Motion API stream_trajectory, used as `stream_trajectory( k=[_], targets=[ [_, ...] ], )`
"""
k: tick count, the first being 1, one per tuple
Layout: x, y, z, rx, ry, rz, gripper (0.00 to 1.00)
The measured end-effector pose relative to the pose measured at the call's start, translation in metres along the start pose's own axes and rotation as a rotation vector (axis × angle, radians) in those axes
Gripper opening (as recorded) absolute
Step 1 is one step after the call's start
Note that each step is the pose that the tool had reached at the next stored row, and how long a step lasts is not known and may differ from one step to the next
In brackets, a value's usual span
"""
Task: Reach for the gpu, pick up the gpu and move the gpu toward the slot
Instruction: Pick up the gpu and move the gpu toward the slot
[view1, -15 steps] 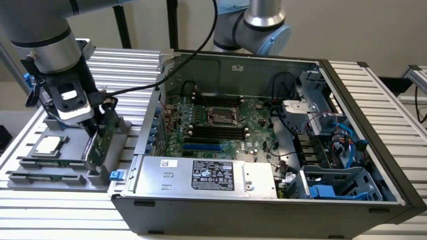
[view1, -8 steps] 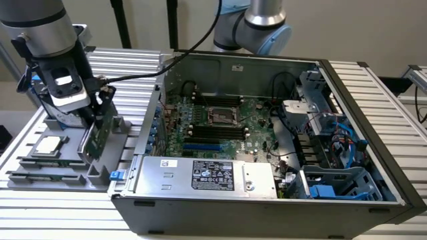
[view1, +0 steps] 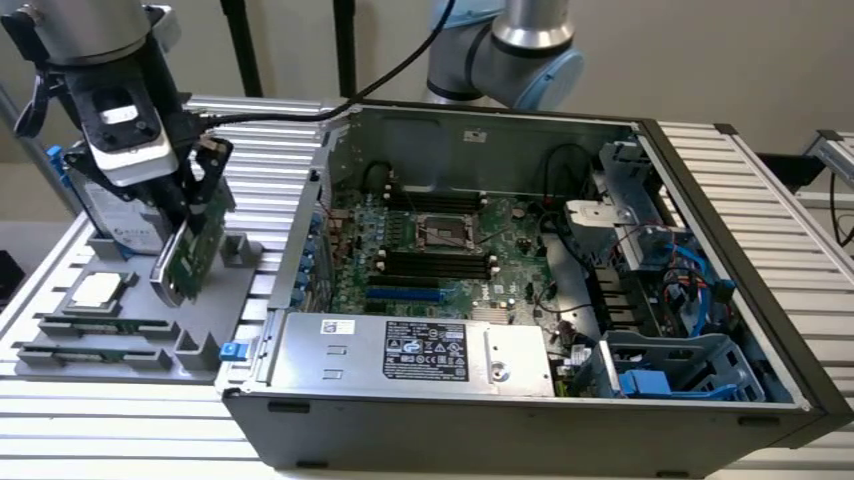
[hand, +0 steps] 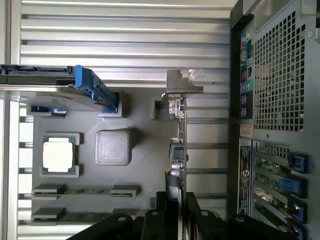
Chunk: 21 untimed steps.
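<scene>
Claw (hand: 176, 202) clamps the gpu (hand: 179, 150) edge-on, between hard drive (hand: 45, 81) and open computer case (hand: 280, 60).

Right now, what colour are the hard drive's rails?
Blue rails on the hard drive, clearest in the wrist view.

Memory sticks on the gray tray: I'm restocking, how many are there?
2 memory sticks, standing on edge in the tray's holders nearest the exterior camera: one next to the processor chip, the other just in front of it. None looks hidden.
</scene>
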<state>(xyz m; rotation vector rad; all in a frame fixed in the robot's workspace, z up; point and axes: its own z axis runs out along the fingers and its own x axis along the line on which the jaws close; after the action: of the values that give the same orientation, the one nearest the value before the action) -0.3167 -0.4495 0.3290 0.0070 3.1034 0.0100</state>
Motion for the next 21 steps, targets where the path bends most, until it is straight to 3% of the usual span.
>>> stream_trajectory(
  k=[8,14,21],
  targets=[
    [-0.019,0.0003,-0.0357,0.0,0.0035,0.0,0.26],
    [-0.044,0.0006,-0.0618,-0.0007,0.0077,0.0,0.26],
    [-0.077,0.0007,-0.0924,-0.0044,0.017,0.0,0.26]
  ],
)
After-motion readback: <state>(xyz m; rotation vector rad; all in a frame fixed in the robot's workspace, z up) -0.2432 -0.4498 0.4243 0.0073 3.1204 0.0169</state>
